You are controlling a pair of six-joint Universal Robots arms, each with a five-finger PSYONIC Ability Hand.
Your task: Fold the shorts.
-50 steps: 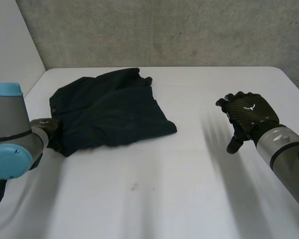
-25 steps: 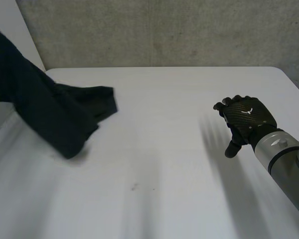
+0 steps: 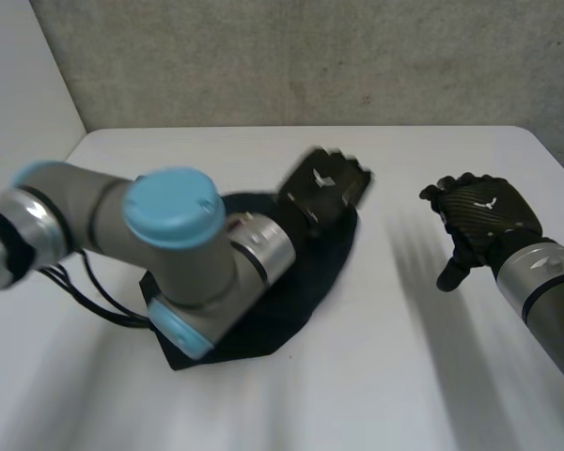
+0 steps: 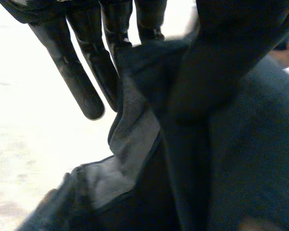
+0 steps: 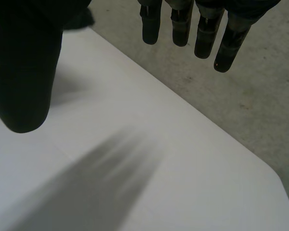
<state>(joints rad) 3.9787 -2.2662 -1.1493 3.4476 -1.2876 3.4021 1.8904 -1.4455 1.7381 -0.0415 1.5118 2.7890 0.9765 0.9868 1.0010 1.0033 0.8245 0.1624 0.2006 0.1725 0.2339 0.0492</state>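
Care is needed: the left hand (image 3: 324, 186), pinching an edge of the shorts (image 3: 305, 280), should lay it flat before releasing; the right hand (image 3: 479, 218) hangs relaxed, empty.

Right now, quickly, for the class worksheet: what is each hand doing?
Left hand: shut on the dark shorts, pinched between fingers and thumb.
Right hand: open, holding nothing.

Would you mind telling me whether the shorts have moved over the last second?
Yes. The shorts now lie nearer the camera, well away from the far edge of the table, which they nearly touched a second ago.
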